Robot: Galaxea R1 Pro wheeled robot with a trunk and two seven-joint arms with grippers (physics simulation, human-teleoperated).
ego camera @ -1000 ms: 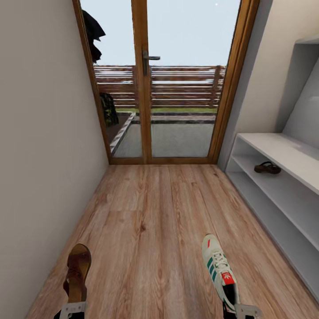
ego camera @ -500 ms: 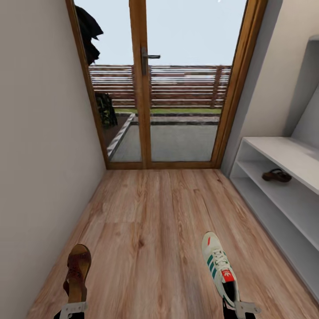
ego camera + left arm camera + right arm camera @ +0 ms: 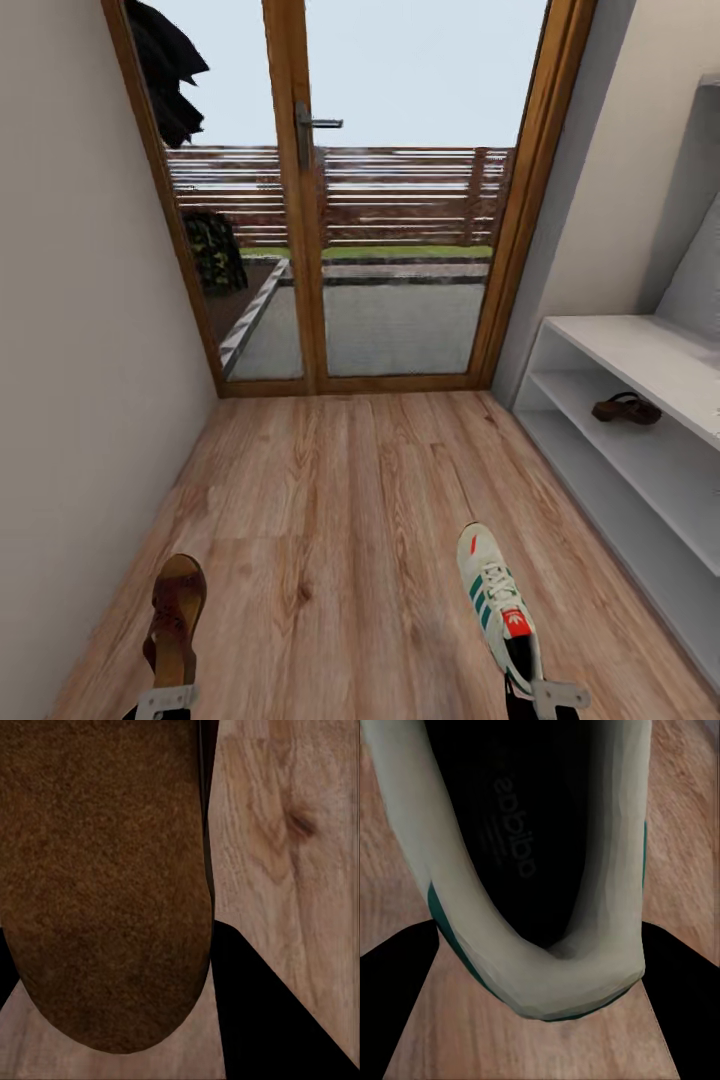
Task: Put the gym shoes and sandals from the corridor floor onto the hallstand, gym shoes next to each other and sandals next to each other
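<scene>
Nearest the camera, at the lower edge of the head view, the left gripper [image 3: 166, 702] grips the heel end of a dark brown sandal [image 3: 176, 615], its fingers closed on it; the sandal is carried above the corridor floor [image 3: 340, 520] with its long axis running away from the robot, toe toward the glazed door [image 3: 370, 200]. In the left wrist view the sandal's rounded brown footbed [image 3: 105, 885] lies along the line of the fingers, with wood planks showing beside it. On the other side the right gripper [image 3: 548, 695] is clamped on the heel collar of a white gym shoe [image 3: 497, 600] — green side stripes, red tongue patch — whose long axis also runs forward, the toe angled slightly inward toward the left. The right wrist view looks into the shoe's dark heel opening [image 3: 521, 847], the pale collar curving round it. Both arms are held low and close to the body, so only the gripper ends are visible, well apart from each other. Farther on, at the right wall, stands the light-grey hallstand [image 3: 640, 350]; a second dark sandal [image 3: 626, 409] rests on the middle shelf of its low open base, long axis along the shelf. Beyond, the wood-framed door closes the corridor — fence [image 3: 400, 195] and grass outside.
</scene>
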